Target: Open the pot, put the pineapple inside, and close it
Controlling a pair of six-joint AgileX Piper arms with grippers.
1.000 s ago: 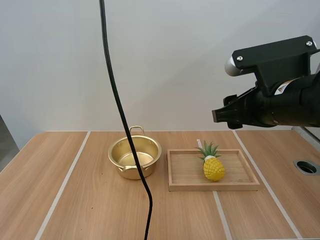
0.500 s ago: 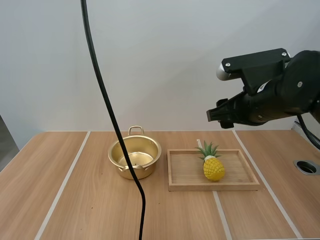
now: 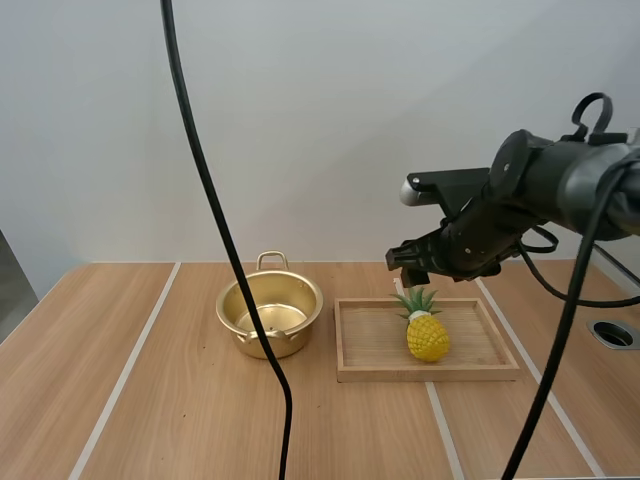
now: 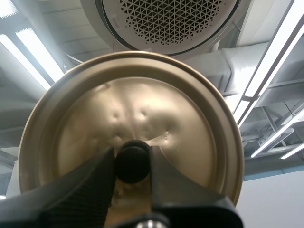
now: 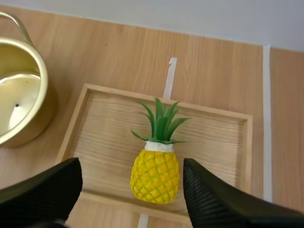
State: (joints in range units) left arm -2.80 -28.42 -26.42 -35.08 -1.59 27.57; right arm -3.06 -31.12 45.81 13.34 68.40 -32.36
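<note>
The gold pot (image 3: 270, 312) stands uncovered on the table's middle, also seen in the right wrist view (image 5: 19, 109). Right of it a wooden tray (image 3: 370, 345) holds a yellow pineapple (image 3: 427, 335) with green leaves. My right gripper (image 3: 408, 262) hovers open just above the leaves. In the right wrist view its fingers (image 5: 42, 187) stand wide apart over the tray (image 5: 213, 142), with the pineapple (image 5: 156, 173) below between them. My left gripper (image 4: 133, 159) is shut on the black knob (image 4: 133, 164) of the gold lid (image 4: 137, 109), held up in the air.
White tape lines (image 3: 125, 375) run front to back across the wooden table. A round metal hole (image 3: 612, 334) sits in the tabletop at the far right. Bare wood lies in front of the pot and tray.
My right arm has swung left and down, from high at the right to just above the pineapple. Pot, tray and pineapple have not moved.
</note>
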